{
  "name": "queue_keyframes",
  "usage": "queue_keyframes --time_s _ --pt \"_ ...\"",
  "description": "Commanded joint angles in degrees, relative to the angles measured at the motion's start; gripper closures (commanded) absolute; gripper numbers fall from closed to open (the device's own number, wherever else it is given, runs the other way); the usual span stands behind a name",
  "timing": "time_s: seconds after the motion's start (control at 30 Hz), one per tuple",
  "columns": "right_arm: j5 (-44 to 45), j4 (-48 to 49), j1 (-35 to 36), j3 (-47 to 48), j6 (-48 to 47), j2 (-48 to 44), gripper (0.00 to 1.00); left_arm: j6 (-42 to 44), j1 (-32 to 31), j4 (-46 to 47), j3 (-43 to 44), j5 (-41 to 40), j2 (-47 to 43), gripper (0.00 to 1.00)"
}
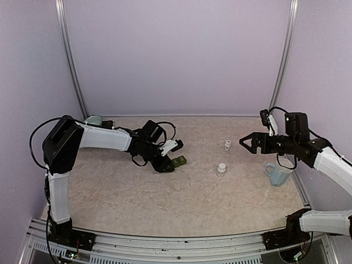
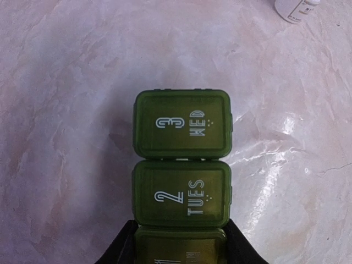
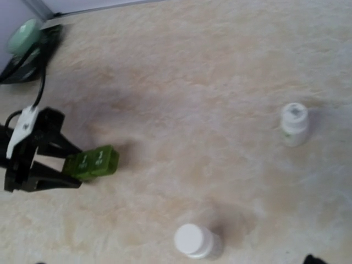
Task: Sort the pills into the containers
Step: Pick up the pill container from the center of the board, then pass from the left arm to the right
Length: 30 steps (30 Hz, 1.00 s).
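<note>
From above, the left gripper [image 1: 171,163] was out in the middle of the table [image 1: 137,198]. It was closed on one end of the containers [image 1: 179,161], the little dark green strip lying flat there. The right gripper [image 1: 246,142] hung in the air on the other side. It held nothing, and its jaws looked open. Between the two grippers stood a white bottle [image 1: 227,145] and a second white bottle [image 1: 221,169], both upright. A blue mug [image 1: 278,174] sat by the right arm. A green bowl [image 1: 93,119] was far back on the left, well apart from the rest.

In the left wrist view, the fingers [image 2: 118,250] sat against both sides of the nearest box of the strip. The boxes marked TUES and WED stuck out in front. Every lid in view was shut, and no loose pills showed.

In the right wrist view, both bottles stood to the right of the strip [image 3: 91,163]. Its own fingers hardly showed.

I think the job had barely begun, with the strip only being moved. Next, a lid and a bottle would need opening. The shut lids were in the way, and the left fingers hugged the first box, so that lid might be hard to lift.
</note>
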Motion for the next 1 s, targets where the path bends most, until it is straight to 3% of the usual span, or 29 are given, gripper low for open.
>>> queue_keyframes --time_s 0.0,0.27,0.5,0.7,0.8,0.97 --pt "-7.2 4.5 0.5 -2.0 0.1 -1.9 0.00 -4.9 -1.2 5.7 -4.0 2.8 -7.3 0.64" --pt "-16.1 9.2 3.6 -2.4 -1.6 -1.9 0.00 -10.2 -5.7 11.6 -9.5 5.7 -13.6 0.64" --pt "-14.1 8.5 14.7 0.7 -8.0 1.8 0.00 -13.0 -8.9 14.3 -12.1 7.0 -18.0 0.64" --pt "-14.0 11.5 17.7 -0.4 -10.7 3.0 0.00 -14.2 -10.7 15.1 -14.1 7.1 -22.0 0.64" --pt "-13.1 12.1 18.2 -0.4 -10.2 3.8 0.00 -14.7 -12.2 14.9 -14.7 4.6 -23.7 0.64" --pt "-13.5 11.0 18.2 1.2 -5.2 7.1 0.00 -14.3 -16.0 14.3 -16.0 -6.0 -26.4 0.64"
